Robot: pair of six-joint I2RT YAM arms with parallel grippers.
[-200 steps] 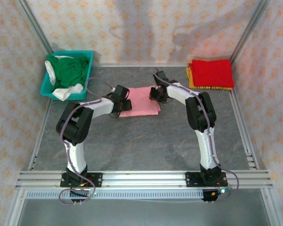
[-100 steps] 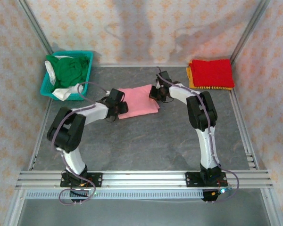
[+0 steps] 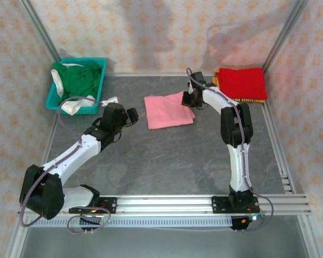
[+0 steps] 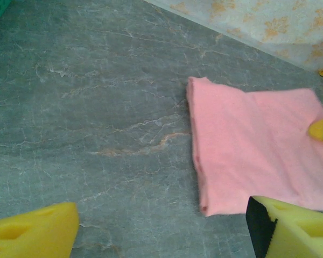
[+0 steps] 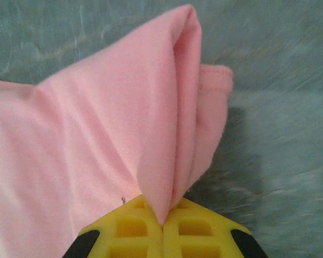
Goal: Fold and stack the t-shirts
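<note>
Currently in the basket [image 3: 103, 78]: a crumpled green shirt [image 3: 78, 78] fills most of it, and a white shirt [image 3: 72, 106] hangs out over the near rim.
Basket's place: the 10 o'clock corner of the table [image 3: 167, 156], close to the back wall.
Folded stack: a red shirt [image 3: 241, 82] lies on an orange-yellow shirt [image 3: 242, 100] at the 2 o'clock corner, with no container around them.
Pink shirt [image 3: 167, 111]: folded into a rough rectangle on the bare table, toward 12 o'clock from the table's middle. It sits between basket and stack and touches neither.
My right gripper [image 3: 189, 102]: clenched on the pink shirt's corner at its 2 o'clock end. In my wrist view a raised fold of the cloth [image 5: 86, 150] runs down into my closed pads [image 5: 162, 226].
My left gripper [image 3: 130, 114]: released, with the pads spread wide [image 4: 161, 226] and nothing between them. It hangs over bare table at 9 o'clock of the pink shirt [image 4: 247, 156], apart from its edge.
</note>
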